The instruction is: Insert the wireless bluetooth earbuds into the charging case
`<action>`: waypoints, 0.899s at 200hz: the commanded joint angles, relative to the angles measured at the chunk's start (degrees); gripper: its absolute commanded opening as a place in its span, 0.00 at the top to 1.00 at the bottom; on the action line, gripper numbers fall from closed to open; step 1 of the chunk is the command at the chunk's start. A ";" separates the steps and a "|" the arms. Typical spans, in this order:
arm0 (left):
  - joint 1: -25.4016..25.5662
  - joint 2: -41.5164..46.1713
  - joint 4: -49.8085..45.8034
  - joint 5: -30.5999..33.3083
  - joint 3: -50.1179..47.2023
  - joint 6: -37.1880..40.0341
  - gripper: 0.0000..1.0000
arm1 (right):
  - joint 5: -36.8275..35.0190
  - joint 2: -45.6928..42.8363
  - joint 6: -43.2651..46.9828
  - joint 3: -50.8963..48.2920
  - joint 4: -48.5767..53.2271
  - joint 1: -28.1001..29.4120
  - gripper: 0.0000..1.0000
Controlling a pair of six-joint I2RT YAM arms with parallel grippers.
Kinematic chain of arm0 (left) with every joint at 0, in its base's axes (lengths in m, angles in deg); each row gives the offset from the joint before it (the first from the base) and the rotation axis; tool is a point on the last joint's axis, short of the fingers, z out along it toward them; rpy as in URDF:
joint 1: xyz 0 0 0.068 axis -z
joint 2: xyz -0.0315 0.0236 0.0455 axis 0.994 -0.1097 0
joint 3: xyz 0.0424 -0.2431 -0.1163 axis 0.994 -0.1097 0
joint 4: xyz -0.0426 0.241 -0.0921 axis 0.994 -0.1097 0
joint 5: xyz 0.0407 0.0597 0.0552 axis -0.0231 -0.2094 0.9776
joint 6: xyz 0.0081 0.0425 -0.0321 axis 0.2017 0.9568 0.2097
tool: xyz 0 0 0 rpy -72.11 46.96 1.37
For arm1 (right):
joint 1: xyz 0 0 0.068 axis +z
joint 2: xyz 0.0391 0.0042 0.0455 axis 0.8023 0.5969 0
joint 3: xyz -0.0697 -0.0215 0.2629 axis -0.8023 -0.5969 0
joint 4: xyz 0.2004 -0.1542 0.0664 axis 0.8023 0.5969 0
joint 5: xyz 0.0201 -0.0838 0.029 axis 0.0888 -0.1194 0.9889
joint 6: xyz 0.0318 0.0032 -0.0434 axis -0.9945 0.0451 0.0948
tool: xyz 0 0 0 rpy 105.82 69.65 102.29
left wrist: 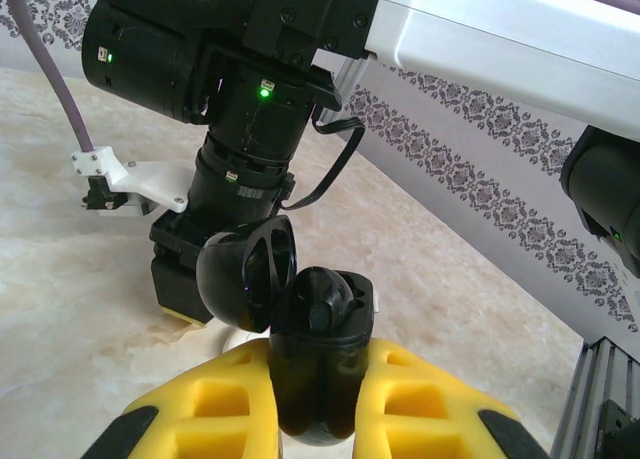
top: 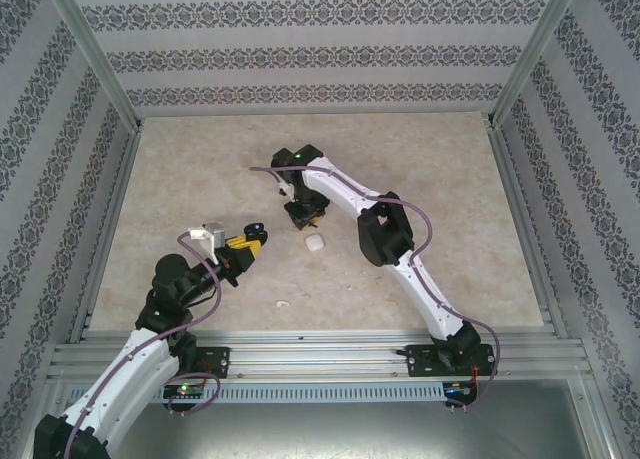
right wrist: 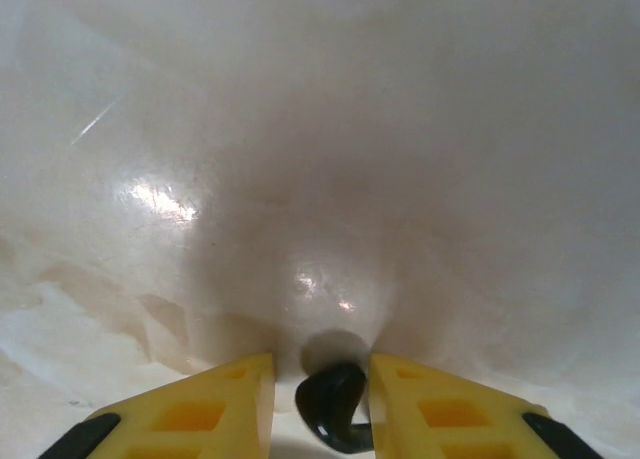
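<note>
Beige table (top: 200, 169), left fingers (left wrist: 215, 399) clenched on open charging case (left wrist: 318, 369), black earbud (right wrist: 335, 407) between right fingers (right wrist: 210, 404), grip unclear

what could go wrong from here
1. The black earbud sits between the jaws of the right gripper, grip unclear; it may pop out.
2. The left gripper holds the open case by its lower end; pressing a bud in may tilt it.
3. A white case lies close to the right gripper and may get knocked.

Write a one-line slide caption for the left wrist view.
Left gripper holds the open black charging case near the right arm.
</note>
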 commanded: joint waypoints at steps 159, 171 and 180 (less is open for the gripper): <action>-0.15 -11.93 18.40 -9.22 2.01 3.69 1.00 | 10.11 -28.04 -14.03 -25.74 -21.56 -3.27 0.87; -0.10 -14.07 19.88 -9.56 3.30 4.60 1.00 | 10.50 -32.83 -16.30 -29.41 -25.14 -3.45 0.87; -0.08 -15.77 20.80 -9.91 4.32 5.30 1.00 | 10.66 -36.38 -17.93 -32.40 -27.69 -3.53 0.87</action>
